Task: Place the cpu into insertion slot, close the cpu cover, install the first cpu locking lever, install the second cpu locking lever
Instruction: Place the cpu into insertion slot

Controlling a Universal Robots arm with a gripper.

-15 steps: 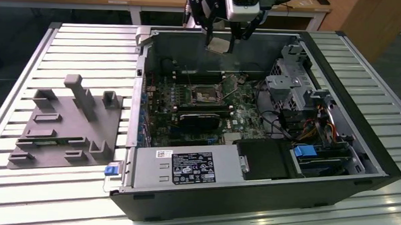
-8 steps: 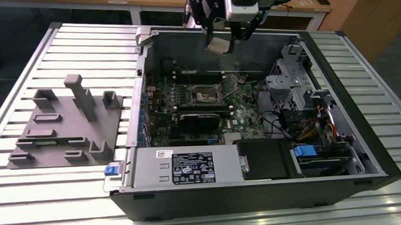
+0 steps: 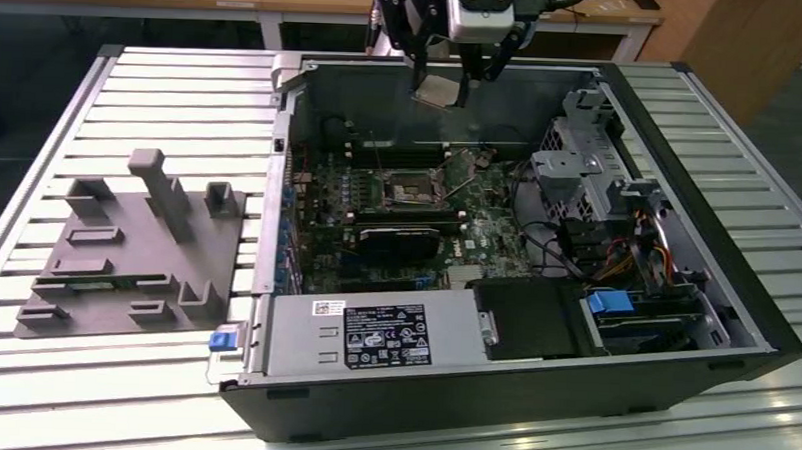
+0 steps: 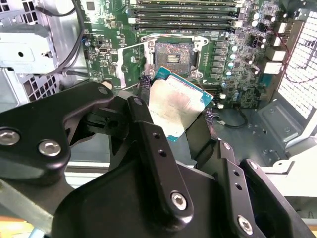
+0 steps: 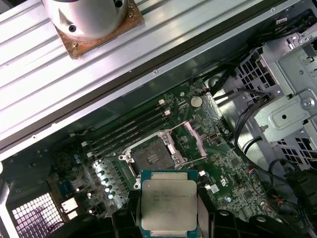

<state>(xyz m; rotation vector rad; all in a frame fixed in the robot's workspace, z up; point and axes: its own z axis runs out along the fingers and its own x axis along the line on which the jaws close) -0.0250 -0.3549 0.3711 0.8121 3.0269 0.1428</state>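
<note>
Gripper [image 3: 448, 86] clamps the cpu [image 4: 174, 105] by two opposite edges. Chip is tilted and held in the air over the motherboard [image 3: 488, 216], near the insertion slot [image 5: 151, 156] but not touching it; the slot lies bare. Risks: the tilt could seat the chip off-square and damage the socket contacts; the thin edge grip may slip.
</note>
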